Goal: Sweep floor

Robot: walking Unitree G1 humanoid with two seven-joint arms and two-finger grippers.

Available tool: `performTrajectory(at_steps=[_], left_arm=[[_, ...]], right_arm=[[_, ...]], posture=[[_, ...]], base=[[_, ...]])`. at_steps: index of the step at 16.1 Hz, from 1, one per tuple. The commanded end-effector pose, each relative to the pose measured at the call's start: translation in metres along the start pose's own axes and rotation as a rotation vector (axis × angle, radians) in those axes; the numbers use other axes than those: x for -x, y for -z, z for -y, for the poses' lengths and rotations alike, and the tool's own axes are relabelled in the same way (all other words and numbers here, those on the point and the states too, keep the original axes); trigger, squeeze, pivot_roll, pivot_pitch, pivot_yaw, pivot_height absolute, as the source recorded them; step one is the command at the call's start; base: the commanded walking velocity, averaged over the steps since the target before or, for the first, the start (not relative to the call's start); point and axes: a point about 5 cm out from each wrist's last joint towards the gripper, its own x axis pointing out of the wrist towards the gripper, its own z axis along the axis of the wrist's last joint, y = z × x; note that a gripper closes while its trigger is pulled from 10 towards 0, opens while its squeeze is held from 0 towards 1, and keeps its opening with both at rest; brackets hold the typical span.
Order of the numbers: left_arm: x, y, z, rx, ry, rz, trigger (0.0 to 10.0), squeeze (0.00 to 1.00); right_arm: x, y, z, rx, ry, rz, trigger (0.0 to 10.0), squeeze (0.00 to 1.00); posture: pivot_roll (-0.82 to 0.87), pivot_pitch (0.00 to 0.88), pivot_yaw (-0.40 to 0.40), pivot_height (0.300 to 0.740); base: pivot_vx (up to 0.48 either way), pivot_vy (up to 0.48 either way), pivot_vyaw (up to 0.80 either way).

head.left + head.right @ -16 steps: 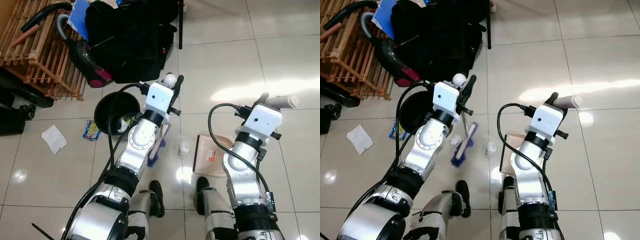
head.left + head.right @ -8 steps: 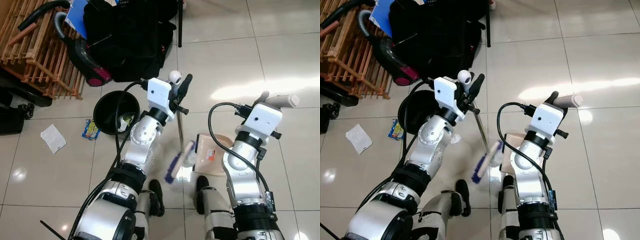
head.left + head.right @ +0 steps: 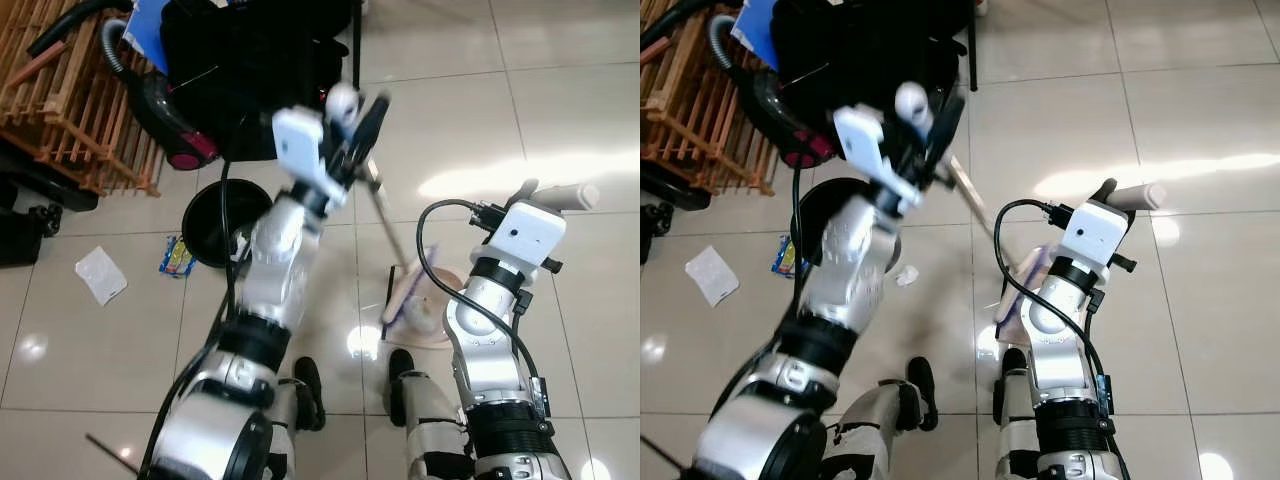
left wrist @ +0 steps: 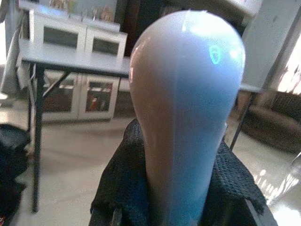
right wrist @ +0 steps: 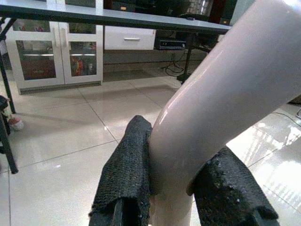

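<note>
My left gripper (image 3: 357,122) is shut on the broom's white knob-ended handle (image 4: 188,117), raised above the floor in front of me. The thin broom stick (image 3: 386,215) slants down to the right. Its pale head with purple bristles (image 3: 408,298) rests on the beige dustpan (image 3: 437,322) by my right foot. My right gripper (image 3: 532,196) is shut on the dustpan's pale tubular handle (image 5: 221,94), which sticks out to the right. A small white scrap (image 3: 906,275) lies on the tiles near my left arm.
A black bin (image 3: 205,213) stands on the left, with a colourful wrapper (image 3: 174,256) and crumpled paper (image 3: 101,275) beside it. Behind are a vacuum cleaner (image 3: 168,132), a black bag (image 3: 250,55) and a wooden rack (image 3: 60,100). Glossy tiles stretch open to the right.
My left arm has swung the broom to the right and lifted its handle. The broom head moved from the floor by my left leg across onto the dustpan. The right arm stayed put.
</note>
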Motion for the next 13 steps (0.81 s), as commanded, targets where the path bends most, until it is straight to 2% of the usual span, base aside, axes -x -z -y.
performTrajectory(at_steps=[1, 3, 5, 8, 9, 11, 13], left_arm=[[-0.013, -0.014, 0.010, 0.127, 0.016, 0.073, 10.0, 0.00], [-0.017, -0.019, 0.008, 0.277, -0.028, 0.084, 10.0, 0.00], [-0.018, -0.022, 0.006, 0.329, -0.059, 0.099, 10.0, 0.00], [-0.013, -0.026, -0.001, 0.267, -0.016, 0.076, 10.0, 0.00], [-0.006, -0.033, -0.009, 0.198, 0.044, 0.020, 10.0, 0.00], [-0.001, -0.039, -0.015, 0.125, 0.103, -0.028, 10.0, 0.00], [0.004, -0.053, -0.018, 0.061, 0.152, -0.041, 10.0, 0.00]], right_arm=[[0.006, 0.012, 0.002, 0.022, -0.005, -0.059, 10.0, 0.00], [0.005, 0.015, 0.002, 0.017, -0.002, -0.069, 10.0, 0.00], [0.004, 0.016, 0.002, 0.015, -0.001, -0.073, 10.0, 0.00], [0.001, 0.017, 0.002, 0.013, -0.003, -0.074, 10.0, 0.00], [-0.001, 0.017, 0.004, 0.011, -0.001, -0.073, 10.0, 0.00], [-0.005, 0.019, 0.006, 0.009, 0.004, -0.073, 10.0, 0.00], [-0.007, 0.018, 0.010, 0.007, 0.008, -0.068, 10.0, 0.00]], posture=[[0.04, 0.399, 0.131, 0.740], [0.04, 0.391, 0.130, 0.740], [0.03, 0.373, 0.126, 0.740], [0.03, 0.353, 0.118, 0.740], [0.04, 0.340, 0.116, 0.740], [0.04, 0.323, 0.113, 0.740], [0.04, 0.310, 0.110, 0.740]], base=[[0.000, 0.000, 0.00], [0.000, 0.000, 0.00], [0.000, 0.000, 0.00], [0.000, 0.000, 0.00], [0.000, 0.000, 0.00], [0.000, 0.000, 0.00], [0.000, 0.000, 0.00]])
